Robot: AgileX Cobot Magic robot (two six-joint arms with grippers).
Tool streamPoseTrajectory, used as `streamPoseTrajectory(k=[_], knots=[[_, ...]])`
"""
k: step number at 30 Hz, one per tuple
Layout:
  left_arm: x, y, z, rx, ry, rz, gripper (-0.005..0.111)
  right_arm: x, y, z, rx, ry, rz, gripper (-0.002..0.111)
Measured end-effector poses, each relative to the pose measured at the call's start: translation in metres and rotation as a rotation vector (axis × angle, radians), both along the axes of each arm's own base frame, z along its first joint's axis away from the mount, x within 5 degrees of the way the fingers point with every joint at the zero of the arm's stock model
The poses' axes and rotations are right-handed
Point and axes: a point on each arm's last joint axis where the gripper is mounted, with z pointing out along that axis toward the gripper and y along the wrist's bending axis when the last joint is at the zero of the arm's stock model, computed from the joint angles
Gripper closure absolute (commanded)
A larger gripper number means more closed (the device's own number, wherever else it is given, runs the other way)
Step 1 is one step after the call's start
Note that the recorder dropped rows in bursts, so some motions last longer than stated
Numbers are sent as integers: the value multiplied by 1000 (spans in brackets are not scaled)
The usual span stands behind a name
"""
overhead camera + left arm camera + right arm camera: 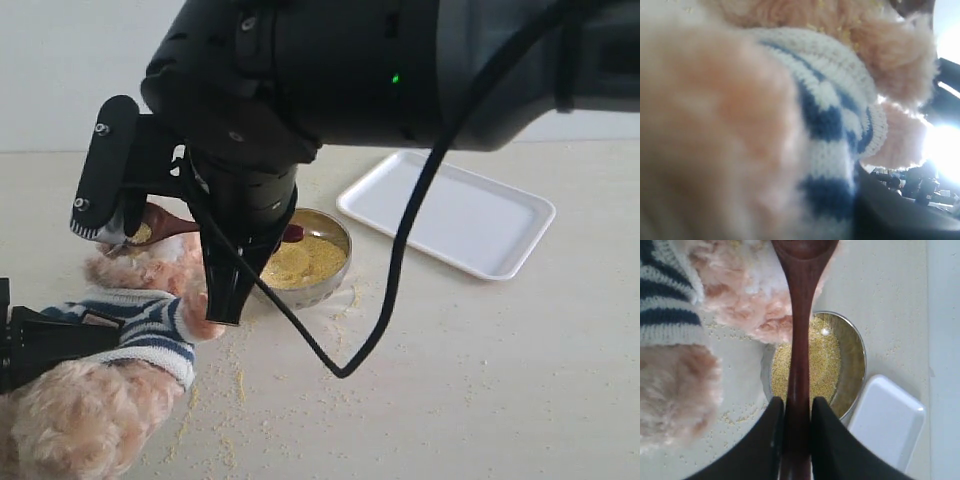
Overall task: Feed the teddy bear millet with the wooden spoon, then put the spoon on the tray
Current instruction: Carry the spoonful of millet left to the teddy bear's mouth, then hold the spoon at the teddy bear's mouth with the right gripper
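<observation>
1 worry: right claw (797,409) pinches the spoon (799,335) at the bear's (737,302) face; tilt it, we spill millet (824,360). Left claw (42,345): holds the bear.

all three close views share the teddy bear (130,350)
</observation>
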Motion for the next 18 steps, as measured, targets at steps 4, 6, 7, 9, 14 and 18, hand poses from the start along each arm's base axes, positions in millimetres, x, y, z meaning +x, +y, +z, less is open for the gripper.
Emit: streamPoseTrajectory(k=[4, 6, 7, 9, 14, 18], knots=[[1, 0, 1, -9, -3, 12, 102, -2, 2, 2, -23, -42, 14, 108], [1, 0, 1, -10, -3, 15, 102, -2, 1, 2, -36, -61, 11, 108], [1, 0, 1, -11, -4, 17, 102, -3, 1, 3, -45, -69, 8, 108], [2, 0, 1, -12, -4, 19, 102, -4, 0, 3, -64, -72, 2, 108], [2, 0, 1, -12, -4, 21, 102, -9, 4, 5, -93, -127, 29, 108], [2, 0, 1, -14, -5, 20, 102, -14, 6, 6, -104, -139, 42, 108]])
